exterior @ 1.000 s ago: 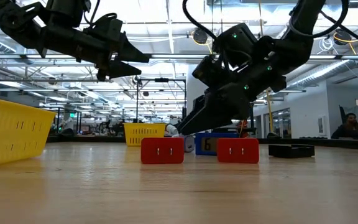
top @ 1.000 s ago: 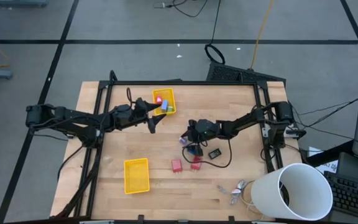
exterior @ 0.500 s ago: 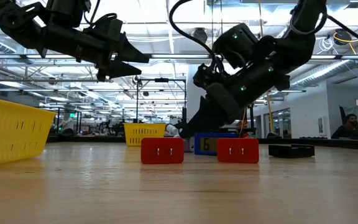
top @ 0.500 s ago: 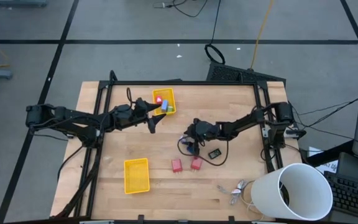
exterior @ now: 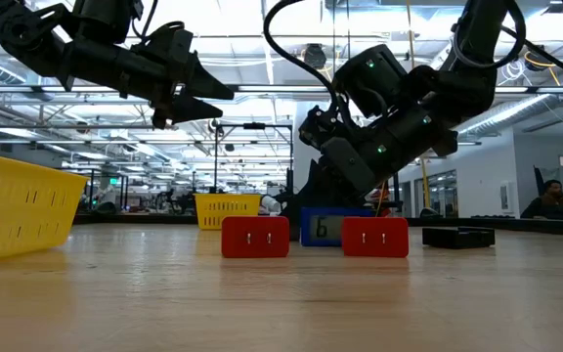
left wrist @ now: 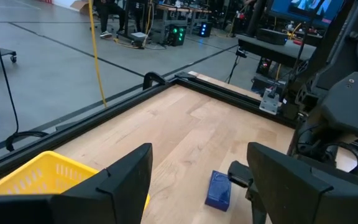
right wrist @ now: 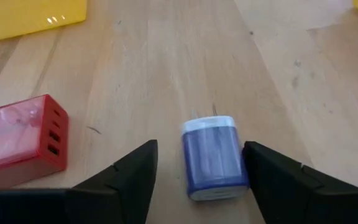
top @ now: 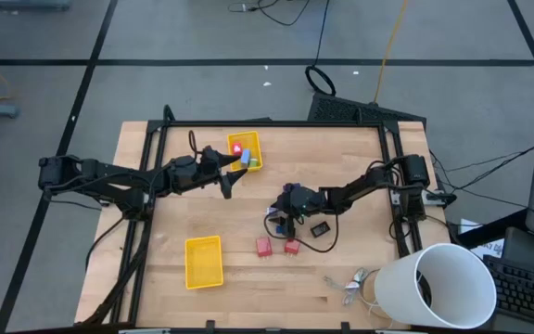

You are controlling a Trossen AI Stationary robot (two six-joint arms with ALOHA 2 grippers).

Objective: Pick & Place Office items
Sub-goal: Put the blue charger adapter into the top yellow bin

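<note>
A small blue piece (right wrist: 213,158) lies flat on the wood, and my open right gripper (right wrist: 196,155) is lowered over it with one finger on either side. In the high view this gripper (top: 280,219) is mid-table. Two red pieces (top: 264,247) (top: 292,247) lie just nearer, and a black piece (top: 320,228) lies to the right. My left gripper (top: 231,180) hovers open, raised, beside the far yellow tray (top: 251,139), which holds red and blue pieces. My right gripper comes down slanting over the blue piece, along its length, and the piece lies flat on the table. One fingertip (right wrist: 253,158) stands right at the piece's side. I cannot tell whether it touches.
A second yellow tray (top: 204,262) sits near the table's near-left. Silvery metal bits (top: 350,283) lie by the near edge, next to a big white bucket (top: 434,288) off the near-right corner. A black frame (top: 276,123) edges the table. Bare wood (top: 184,209) lies left of centre.
My right gripper has moved down and a little toward the near-left, settling lower over the blue piece, its arm stretching out. The blue piece and the red pieces have stayed where they were. My left arm has kept still.
</note>
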